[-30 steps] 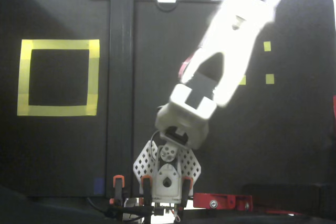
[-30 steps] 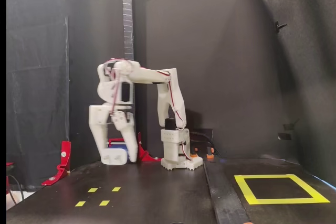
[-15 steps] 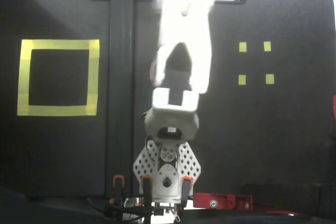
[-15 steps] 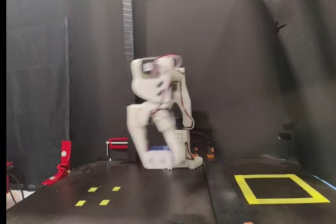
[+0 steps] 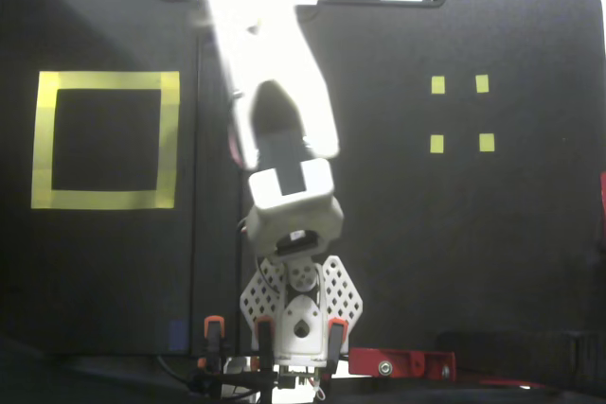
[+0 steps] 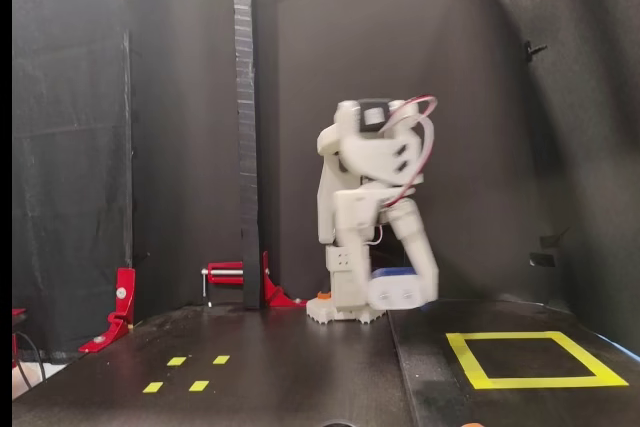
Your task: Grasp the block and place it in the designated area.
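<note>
In a fixed view from the front, the white arm stands on the black tabletop and bends downward, with its tool low, just above the surface and to the right of the arm's base. A strip of dark blue shows at the top of the block's white face, between the fingers, so the tool seems clamped on the block, though motion blur makes the fingers hard to separate. The block is in the air, not on the tabletop, and it is to the left of the designated area and behind it, not over it. In a fixed view from above, the arm reaches up and a little left from its base, overexposed, and the block cannot be seen there. The designated area lies at the left in this view, and the four small yellow squares lie at the right, well apart from the arm.
</note>
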You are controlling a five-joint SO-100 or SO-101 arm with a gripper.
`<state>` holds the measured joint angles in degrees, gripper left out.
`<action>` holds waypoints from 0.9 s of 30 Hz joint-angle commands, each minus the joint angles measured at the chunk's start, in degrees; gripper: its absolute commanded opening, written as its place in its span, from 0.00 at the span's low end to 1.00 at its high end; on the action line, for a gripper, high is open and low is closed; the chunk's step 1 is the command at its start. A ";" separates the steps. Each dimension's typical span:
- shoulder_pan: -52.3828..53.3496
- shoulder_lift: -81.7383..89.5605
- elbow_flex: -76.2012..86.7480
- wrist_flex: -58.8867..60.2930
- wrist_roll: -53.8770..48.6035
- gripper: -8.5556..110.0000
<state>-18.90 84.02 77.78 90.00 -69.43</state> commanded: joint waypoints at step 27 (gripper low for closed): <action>-27.60 4.04 1.49 3.87 22.94 0.23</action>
<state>-45.62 84.02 79.45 93.69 -47.20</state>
